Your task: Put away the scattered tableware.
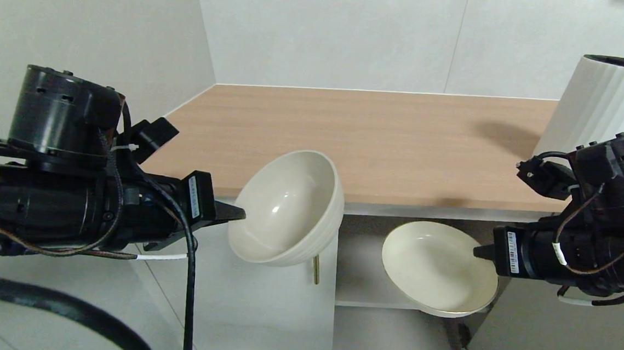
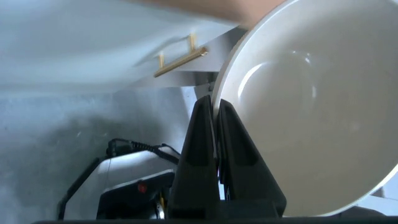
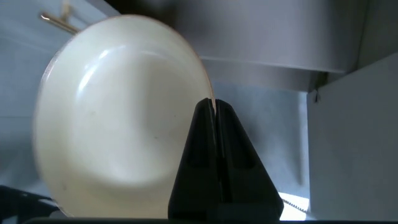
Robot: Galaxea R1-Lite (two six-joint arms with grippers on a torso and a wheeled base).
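My left gripper (image 1: 239, 213) is shut on the rim of a deep cream bowl (image 1: 287, 206), which hangs tilted in front of the counter's edge. The bowl's rim (image 2: 219, 102) sits pinched between the two black fingers (image 2: 200, 140). My right gripper (image 1: 478, 252) is shut on the rim of a shallow cream plate (image 1: 437, 266), held tilted in front of the open cabinet below the counter. In the right wrist view the plate (image 3: 118, 106) spreads out from the shut fingers (image 3: 202, 143).
A wooden countertop (image 1: 381, 130) runs along the white wall. A white ribbed lamp shade (image 1: 608, 102) stands at its right end. Below are a closed cabinet door with a brass handle (image 1: 316, 270) and an open compartment with a shelf (image 1: 358, 293).
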